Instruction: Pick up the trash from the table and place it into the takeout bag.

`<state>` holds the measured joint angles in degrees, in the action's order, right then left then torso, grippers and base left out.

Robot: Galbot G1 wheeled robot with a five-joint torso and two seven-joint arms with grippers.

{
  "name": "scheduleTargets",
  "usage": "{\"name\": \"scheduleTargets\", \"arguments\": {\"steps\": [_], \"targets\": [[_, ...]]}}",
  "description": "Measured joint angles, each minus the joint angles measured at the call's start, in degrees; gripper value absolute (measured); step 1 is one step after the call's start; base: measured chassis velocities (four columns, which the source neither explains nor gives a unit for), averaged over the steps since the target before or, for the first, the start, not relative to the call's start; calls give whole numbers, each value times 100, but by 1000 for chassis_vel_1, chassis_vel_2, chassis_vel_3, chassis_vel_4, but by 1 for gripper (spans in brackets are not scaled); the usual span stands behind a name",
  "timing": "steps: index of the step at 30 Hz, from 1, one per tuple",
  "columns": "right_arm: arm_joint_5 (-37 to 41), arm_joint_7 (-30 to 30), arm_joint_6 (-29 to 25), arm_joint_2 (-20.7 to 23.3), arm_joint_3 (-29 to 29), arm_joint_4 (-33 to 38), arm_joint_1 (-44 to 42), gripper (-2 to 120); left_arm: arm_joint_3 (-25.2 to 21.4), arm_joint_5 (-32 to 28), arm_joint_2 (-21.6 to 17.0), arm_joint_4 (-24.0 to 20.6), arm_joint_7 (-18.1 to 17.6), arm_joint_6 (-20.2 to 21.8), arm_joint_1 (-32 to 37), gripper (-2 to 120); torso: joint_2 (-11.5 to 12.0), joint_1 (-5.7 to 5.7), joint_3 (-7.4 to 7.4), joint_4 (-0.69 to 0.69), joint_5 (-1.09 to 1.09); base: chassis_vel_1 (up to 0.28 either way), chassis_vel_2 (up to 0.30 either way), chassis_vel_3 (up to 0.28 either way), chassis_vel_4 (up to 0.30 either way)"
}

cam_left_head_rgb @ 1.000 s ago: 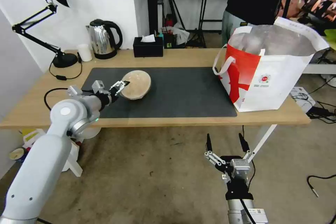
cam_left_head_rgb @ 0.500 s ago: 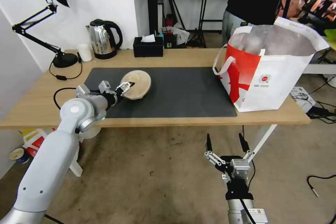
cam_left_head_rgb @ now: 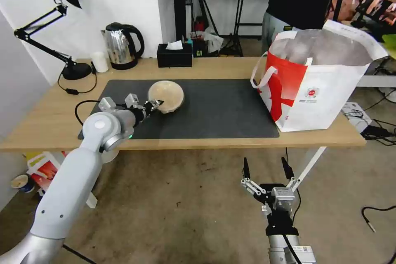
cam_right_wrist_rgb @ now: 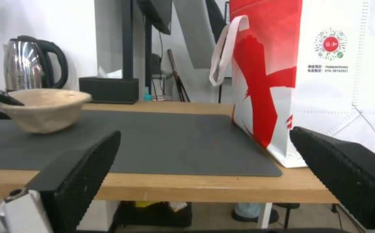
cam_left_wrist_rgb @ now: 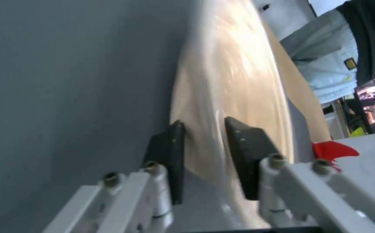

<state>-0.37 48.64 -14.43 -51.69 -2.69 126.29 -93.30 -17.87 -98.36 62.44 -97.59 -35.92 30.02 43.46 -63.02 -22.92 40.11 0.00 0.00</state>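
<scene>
Clamped on the near-left rim of the bowl (cam_left_head_rgb: 166, 96), the left claw (cam_left_head_rgb: 156, 103) has one black pad inside the rim and one outside, as the left wrist view shows (cam_left_wrist_rgb: 204, 155). From the right wrist view the bowl (cam_right_wrist_rgb: 45, 110) seems to be just above the mat, tilted slightly. It is over the left part of the dark mat (cam_left_head_rgb: 214, 111), which covers the middle of the table (cam_left_head_rgb: 41, 119). The takeout bag (cam_left_head_rgb: 317, 78) stands open at the table's right end, partly on the mat's right edge, with bare mat between it and the bowl. Along the far edge stand a black tissue box (cam_left_head_rgb: 174, 54), a steel kettle (cam_left_head_rgb: 121, 45), a small white cup (cam_left_head_rgb: 99, 62) and a black desk lamp (cam_left_head_rgb: 62, 24) at the far left corner; a black cable (cam_left_head_rgb: 82, 107) loops over the left side. The right claw (cam_left_head_rgb: 266, 169) hangs low in front of the table's near edge, its fingers spread wide apart.
</scene>
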Motion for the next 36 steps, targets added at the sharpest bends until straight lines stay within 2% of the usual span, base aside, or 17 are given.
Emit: {"name": "scheduleTargets", "arguments": {"steps": [1, 4, 8, 28, 33, 36], "targets": [[0, 0, 0, 0, 0, 0, 0, 100, 0, 0, 0, 0, 0, 0, 0, 23, 0, 0, 0, 0, 0, 0, 0, 0, 0], [0, 0, 0, 0, 0, 0, 0, 100, -17, 24, 0, 0, 25, -11, 27, 9, 0, 0, 0, 0, 0, 0, 0, 0, 0], [0, 0, 0, 0, 0, 0, 0, 100, -74, 64, -8, -28, 51, -13, 114, 0, 0, 0, 0, 0, 0, 0, 0, 0, 0], [0, 0, 0, 0, 0, 0, 0, 100, -279, 65, -229, -475, 185, -134, 306, 0, 0, 0, -1, 0, 0, 0, 0, 0, 0], [0, 0, 0, 0, 0, 0, 0, 100, -187, 59, -349, -456, 432, -208, 173, 0, 0, 0, -1, -1, 0, 0, 0, 0, 0], [0, 0, 0, 0, 0, 0, 0, 100, -23, 60, -616, -400, 851, -374, -19, 0, 0, 0, 0, -1, -1, 0, 0, 0, 0]]}}
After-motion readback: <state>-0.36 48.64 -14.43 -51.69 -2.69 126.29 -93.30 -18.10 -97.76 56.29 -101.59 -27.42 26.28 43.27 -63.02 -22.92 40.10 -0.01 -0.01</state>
